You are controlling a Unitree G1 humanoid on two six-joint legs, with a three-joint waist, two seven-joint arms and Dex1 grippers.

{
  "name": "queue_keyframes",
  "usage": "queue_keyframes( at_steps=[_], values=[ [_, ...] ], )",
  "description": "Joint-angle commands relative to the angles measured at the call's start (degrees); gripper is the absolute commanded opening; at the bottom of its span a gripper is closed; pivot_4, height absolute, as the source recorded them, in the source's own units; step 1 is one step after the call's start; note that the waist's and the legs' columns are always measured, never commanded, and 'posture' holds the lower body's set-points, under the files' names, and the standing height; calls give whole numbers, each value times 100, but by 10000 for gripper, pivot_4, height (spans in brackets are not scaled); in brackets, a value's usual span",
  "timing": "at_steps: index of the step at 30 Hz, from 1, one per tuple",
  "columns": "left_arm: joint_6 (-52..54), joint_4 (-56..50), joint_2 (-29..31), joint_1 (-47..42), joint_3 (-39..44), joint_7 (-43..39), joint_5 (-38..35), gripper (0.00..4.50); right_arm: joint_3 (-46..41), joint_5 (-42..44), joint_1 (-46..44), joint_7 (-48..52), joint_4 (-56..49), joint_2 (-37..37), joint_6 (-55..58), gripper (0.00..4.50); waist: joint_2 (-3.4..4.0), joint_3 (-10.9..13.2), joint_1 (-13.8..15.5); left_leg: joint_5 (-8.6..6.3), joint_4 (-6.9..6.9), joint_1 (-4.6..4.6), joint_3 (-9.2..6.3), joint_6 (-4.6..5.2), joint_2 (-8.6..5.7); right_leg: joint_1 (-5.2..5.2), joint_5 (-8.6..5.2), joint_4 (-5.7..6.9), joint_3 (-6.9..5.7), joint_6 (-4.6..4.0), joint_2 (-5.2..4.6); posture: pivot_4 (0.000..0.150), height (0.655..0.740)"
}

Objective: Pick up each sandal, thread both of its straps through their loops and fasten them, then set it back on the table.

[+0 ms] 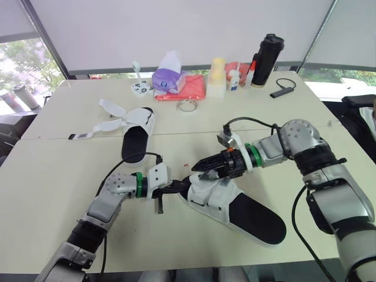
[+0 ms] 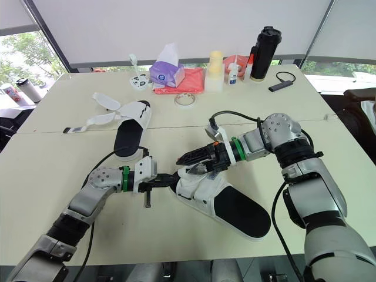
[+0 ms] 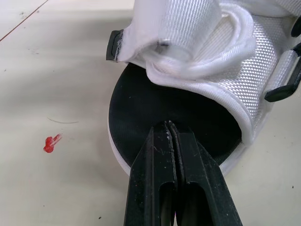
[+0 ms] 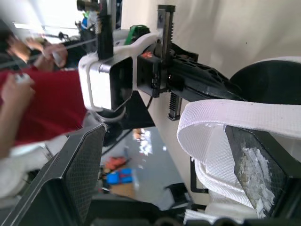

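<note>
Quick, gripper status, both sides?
Left gripper: jaws shut, tips at the toe end of the sandal, nothing seen between them.
Right gripper: jaws open, white strap looped between them, not clamped.

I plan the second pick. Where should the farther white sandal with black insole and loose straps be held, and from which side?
Probably at the bare heel end of the white sandal with black insole, coming from the near side. That end points towards the robot and is flat, while the loose white straps spread from the far half to the robot's left, so they stay free.
</note>
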Motion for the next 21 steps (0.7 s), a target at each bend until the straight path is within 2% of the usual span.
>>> queue_keyframes(
  at_steps=[1,7,11,16,18,21],
  values=[
    [9,-9,16,91,-32,46,134,0,198,902,30,-845,39,2,30,43201,0,0,0,0,0,0,0,0,0,0,0,0,0,0,0,1500,7400],
    [14,-29,18,102,-26,64,124,0,374,2173,420,-2140,-345,-182,30,43201,0,0,1,0,0,-1,0,1,0,1,0,0,1,1,0,1500,7400],
    [10,-9,18,81,-20,64,113,0,207,2682,553,-2464,-1217,-705,-51,43201,1,0,11,-2,-1,-5,0,4,0,-2,0,-1,0,1,0,1500,7400],
    [-5,13,13,70,-26,59,116,0,22,2677,760,-2593,-2689,-1486,-273,43201,1,0,12,-4,-1,-9,1,8,0,-2,-1,-11,-1,1,0,1500,7400],
    [-14,22,7,67,-32,53,116,0,-290,2114,892,-2450,-3586,-1746,-247,43201,1,1,22,-4,-1,-11,1,8,0,-3,-1,-12,-2,1,-2,1500,7400],
    [-23,52,-11,47,-43,46,117,0,-576,1730,1008,-2335,-3475,-1826,-539,43201,0,0,22,-5,0,-14,1,9,0,-2,-1,-17,-3,2,-2,1500,7400]
  ],
)
